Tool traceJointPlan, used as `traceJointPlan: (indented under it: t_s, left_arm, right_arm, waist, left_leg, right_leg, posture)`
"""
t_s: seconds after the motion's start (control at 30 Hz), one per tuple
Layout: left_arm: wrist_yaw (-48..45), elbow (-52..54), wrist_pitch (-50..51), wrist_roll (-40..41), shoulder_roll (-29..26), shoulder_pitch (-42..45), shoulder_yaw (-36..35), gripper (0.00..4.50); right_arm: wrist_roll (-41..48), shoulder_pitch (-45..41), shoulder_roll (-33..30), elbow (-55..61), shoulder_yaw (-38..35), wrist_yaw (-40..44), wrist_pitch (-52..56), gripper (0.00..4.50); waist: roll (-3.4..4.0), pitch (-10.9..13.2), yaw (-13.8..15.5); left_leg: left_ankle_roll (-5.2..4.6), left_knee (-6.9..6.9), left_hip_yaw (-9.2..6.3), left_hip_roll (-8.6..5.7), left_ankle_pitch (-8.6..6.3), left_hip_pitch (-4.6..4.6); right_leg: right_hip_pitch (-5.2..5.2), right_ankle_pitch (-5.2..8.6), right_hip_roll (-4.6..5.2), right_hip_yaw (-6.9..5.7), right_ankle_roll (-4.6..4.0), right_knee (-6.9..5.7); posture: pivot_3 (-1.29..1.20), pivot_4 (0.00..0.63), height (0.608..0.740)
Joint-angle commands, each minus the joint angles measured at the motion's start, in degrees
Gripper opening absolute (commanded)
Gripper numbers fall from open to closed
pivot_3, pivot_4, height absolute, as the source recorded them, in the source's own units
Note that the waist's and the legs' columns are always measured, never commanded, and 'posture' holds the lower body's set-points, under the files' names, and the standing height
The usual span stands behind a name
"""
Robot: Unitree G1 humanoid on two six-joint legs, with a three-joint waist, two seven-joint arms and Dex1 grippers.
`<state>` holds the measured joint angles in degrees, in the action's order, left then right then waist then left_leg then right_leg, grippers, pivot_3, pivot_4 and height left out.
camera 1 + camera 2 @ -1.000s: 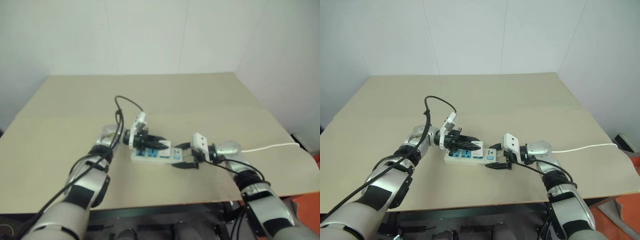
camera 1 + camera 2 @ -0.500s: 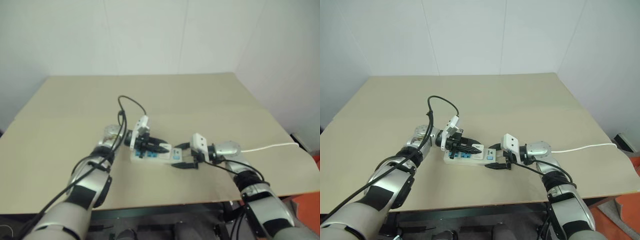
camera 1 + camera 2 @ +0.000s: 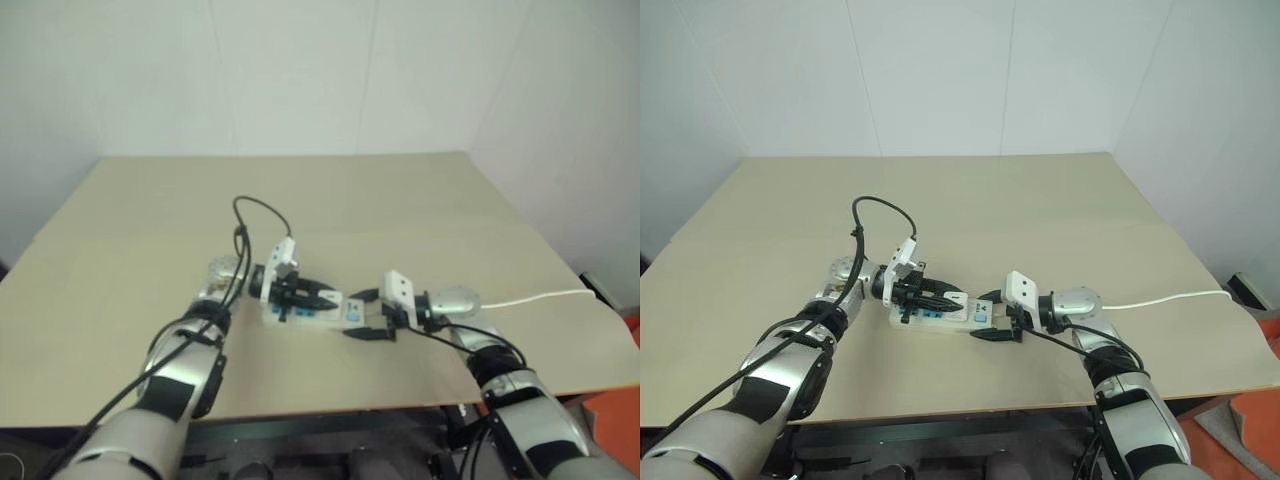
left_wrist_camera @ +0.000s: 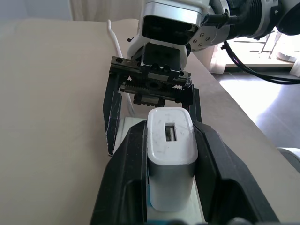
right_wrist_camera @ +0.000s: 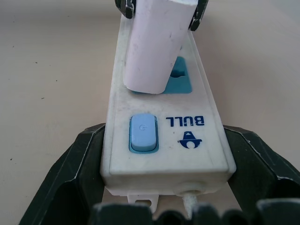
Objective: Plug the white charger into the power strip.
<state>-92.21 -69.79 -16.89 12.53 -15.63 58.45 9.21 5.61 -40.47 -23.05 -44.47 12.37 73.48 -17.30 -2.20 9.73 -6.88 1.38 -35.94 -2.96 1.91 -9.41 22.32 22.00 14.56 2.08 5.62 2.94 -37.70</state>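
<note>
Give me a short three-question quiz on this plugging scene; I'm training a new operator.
1. True or false: the left gripper is shut on the white charger.
2. What braces the power strip at its switch end? A) right gripper B) a person's hand C) nothing
3. What colour is the strip's switch button?

Key: 1 true; 2 A; 3 blue.
</note>
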Motion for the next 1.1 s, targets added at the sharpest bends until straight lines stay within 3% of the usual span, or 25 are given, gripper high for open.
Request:
traceJointPlan:
  t_s: [0.03, 0.57, 0.9, 1.1]
  left_arm:
    - [1.29, -2.65, -1.21, -5.48, -1.13, -3.14, 1.09, 1.01]
    - [4.65, -3.18, -4.38, -9.23, -1.18, -5.07, 1.25, 1.01]
    - [4.46, -2.17, -6.61, -8.54, -1.23, -4.37, -2.92, 4.35]
    - [-0.02, 0.29, -5.51, -5.53, -4.79, -1.81, -7.58, 4.47]
  right_arm:
    - [-3.37, 1.83, -0.54, -0.78, 1.98, -0.28, 0.27, 3.40]
    - [-3.95, 1.87, -0.90, -0.60, 2.37, -1.74, 0.60, 3.40]
    - [-4.16, 2.25, -1.07, 0.77, 2.03, -2.49, 1.24, 3.40]
    - [-5.01, 1.79, -0.44, -0.64, 2.11, -4.46, 1.19, 3.40]
  waist:
    - [0.01, -0.11, 0.02]
    - [0.01, -1.15, 0.11]
    - [0.08, -1.19, 0.20]
    - [0.05, -1.05, -0.15]
  left_leg:
    - [0.00, 0.01, 0.00, 0.00, 0.00, 0.00]
    - [0.02, 0.10, -0.02, 0.00, -0.01, -0.13]
    - [0.09, 0.20, -0.04, -0.01, -0.06, -0.25]
    - [0.04, 0.23, -0.04, 0.00, -0.03, 0.02]
  right_leg:
    - [0.00, 0.00, 0.00, 0.00, -0.01, 0.01]
    - [-0.11, 0.22, 0.00, -0.01, -0.37, 0.08]
    - [-0.17, 0.35, 0.01, -0.01, -0.59, 0.09]
    - [0.15, 0.33, -0.01, 0.00, -0.56, 0.07]
  posture:
    - [0.00, 0.150, 0.740]
    - [0.00, 0.150, 0.740]
    - [0.00, 0.150, 0.740]
    - [0.00, 0.150, 0.740]
